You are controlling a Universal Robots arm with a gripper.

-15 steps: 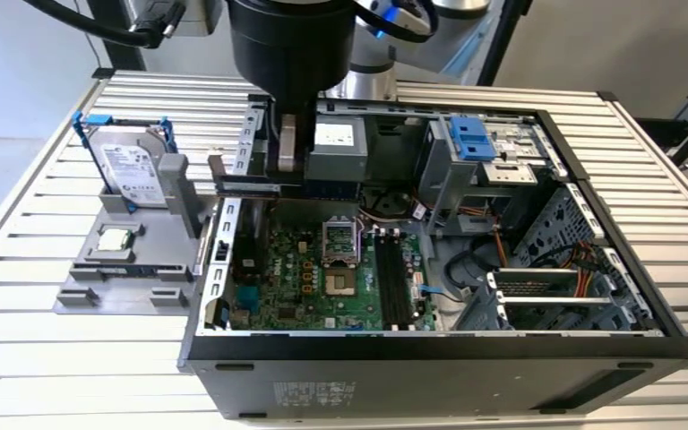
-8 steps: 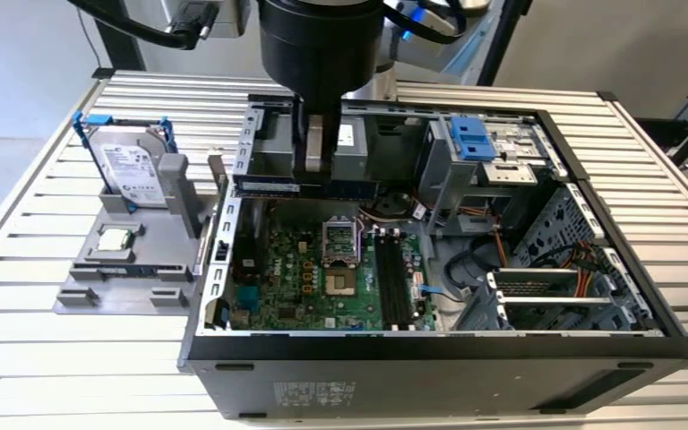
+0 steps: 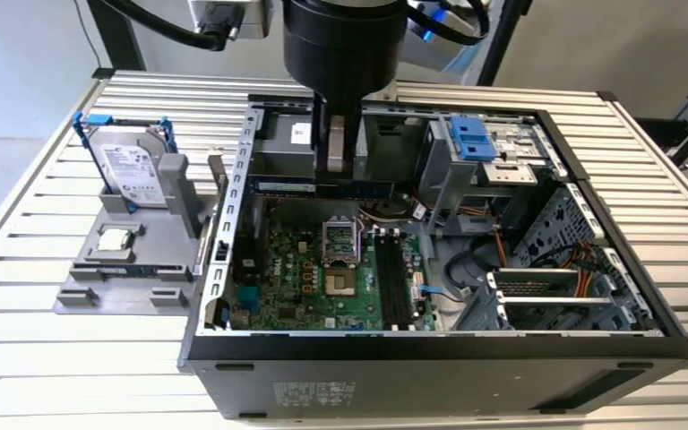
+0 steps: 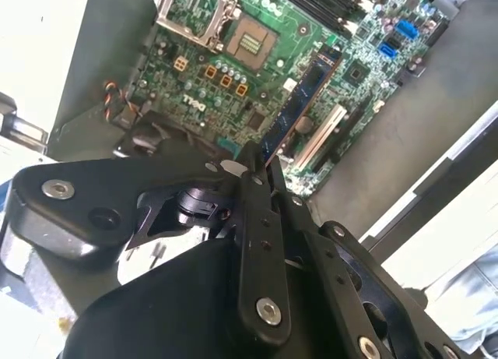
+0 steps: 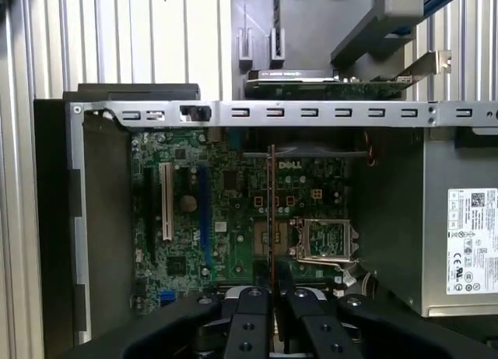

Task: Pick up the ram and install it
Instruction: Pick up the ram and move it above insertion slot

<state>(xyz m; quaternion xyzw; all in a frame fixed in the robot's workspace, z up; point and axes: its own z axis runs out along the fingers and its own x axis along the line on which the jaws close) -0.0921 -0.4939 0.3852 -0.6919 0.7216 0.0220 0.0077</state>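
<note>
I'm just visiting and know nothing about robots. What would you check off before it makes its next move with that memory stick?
1. The gripper shut on the ram: ok.
2. Ram in the air, above the motherboard: ok.
3. Ram parallel to the black memory slots: not ok, it lies crosswise.
4. Open slot latches: cannot tell.
5. The case open on top: ok.

The arm (image 3: 344, 45) hangs straight down, wrist vertical, its jaws clamped on the ram (image 3: 287, 185).
</note>
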